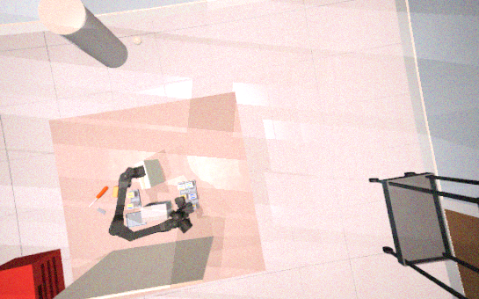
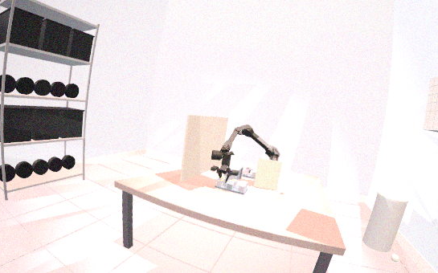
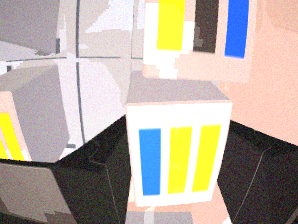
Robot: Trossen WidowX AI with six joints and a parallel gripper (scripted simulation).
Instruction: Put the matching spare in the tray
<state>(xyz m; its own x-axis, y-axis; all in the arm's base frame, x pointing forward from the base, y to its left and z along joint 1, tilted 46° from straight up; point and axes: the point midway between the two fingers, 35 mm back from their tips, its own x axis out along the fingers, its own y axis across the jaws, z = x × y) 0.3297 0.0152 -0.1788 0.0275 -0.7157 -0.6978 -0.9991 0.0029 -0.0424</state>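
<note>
Hand: the hand (image 3: 178, 163) is closed partway on a spare (image 3: 177, 152), one dark finger (image 3: 93, 169) pressed to each side.
Spare: small white block, flat face with blue, yellow, yellow stripes; it sits in the rack of spares (image 1: 189, 193) near the table (image 2: 201, 201) middle.
Neighbour: another spare (image 3: 200, 10) just beyond, striped yellow, dark, blue.
Arm: arm (image 2: 253, 138) arched over, hand pointing straight down.

The dark six-joint arm (image 2: 253, 138) is seen arched over the table, its wrist turned downward. The black parallel-jaw gripper (image 3: 178, 163) is closed on a small white block (image 3: 176, 156) marked with one blue and two yellow stripes, pinched between both dark fingers.
</note>
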